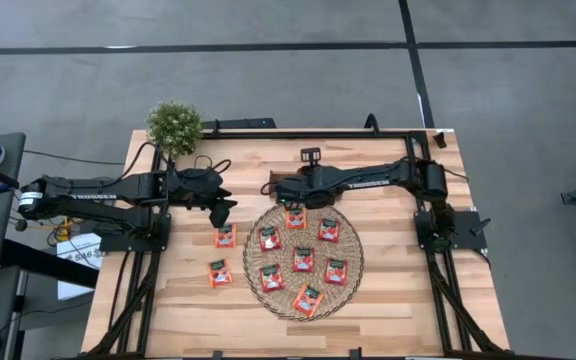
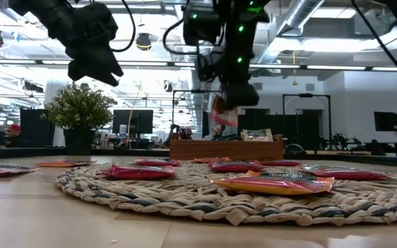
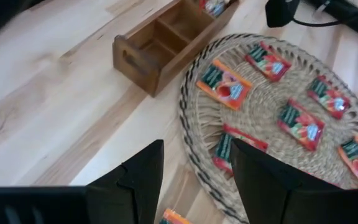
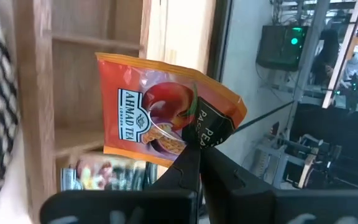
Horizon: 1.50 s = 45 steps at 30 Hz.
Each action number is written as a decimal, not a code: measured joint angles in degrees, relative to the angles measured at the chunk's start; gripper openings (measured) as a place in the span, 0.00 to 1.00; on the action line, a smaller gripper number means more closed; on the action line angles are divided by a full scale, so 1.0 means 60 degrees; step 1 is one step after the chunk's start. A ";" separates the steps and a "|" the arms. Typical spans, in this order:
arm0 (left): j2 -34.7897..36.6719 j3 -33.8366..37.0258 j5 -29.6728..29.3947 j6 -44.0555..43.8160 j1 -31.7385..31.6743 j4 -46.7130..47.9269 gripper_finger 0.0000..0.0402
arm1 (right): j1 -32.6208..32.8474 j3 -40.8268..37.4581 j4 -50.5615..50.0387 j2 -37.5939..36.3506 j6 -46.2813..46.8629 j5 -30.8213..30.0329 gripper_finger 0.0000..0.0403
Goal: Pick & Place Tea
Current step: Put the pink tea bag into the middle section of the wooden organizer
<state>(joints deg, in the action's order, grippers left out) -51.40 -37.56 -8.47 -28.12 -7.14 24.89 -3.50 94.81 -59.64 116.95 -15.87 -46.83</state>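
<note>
Step in hand: the right gripper (image 4: 199,163) carries one red-orange sachet (image 4: 166,112) above the wooden tray (image 3: 166,37); I judge the drop into a slot comes next.
How to do it well: I would bring the sachet straight over one free slot, lower it until its bottom edge is between the walls, and only then let go, because it hangs by one corner and can swing.
Right gripper state: the fingers are closed tight on the dark corner of the sachet.
Sachet and gripper: the packet sticks out past the fingertips, tilted, with the tray behind it; one slot already has tea inside.
Left gripper (image 3: 194,180): fingers apart, holding nothing, over the bare table to the left of the woven mat (image 3: 260,124).
Other tea: several sachets (image 1: 303,258) lie on the mat, two more on the table (image 1: 188,300) beside it.
</note>
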 joint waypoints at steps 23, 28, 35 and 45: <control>0.0000 0.0000 -0.0095 0.0033 -0.0004 0.0053 0.44 | -0.0452 -0.0014 0.0527 0.0949 -0.0448 0.0083 0.00; 0.0000 0.0000 -0.0092 0.0036 -0.0004 0.0053 0.44 | -0.0435 -0.0002 0.0522 0.1195 -0.0627 0.0047 0.00; 0.0000 -0.0004 -0.0091 0.0084 -0.0004 0.0055 0.44 | -0.0484 0.0002 0.0667 0.1187 -0.0614 0.0055 0.00; 0.0000 -0.0004 -0.0090 0.0084 -0.0006 0.0059 0.44 | -0.0740 0.0002 0.0595 0.1187 -0.0603 0.0500 0.01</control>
<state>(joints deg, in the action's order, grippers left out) -51.40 -37.58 -9.01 -27.62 -7.17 25.25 -7.94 94.83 -56.07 124.07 -19.49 -43.83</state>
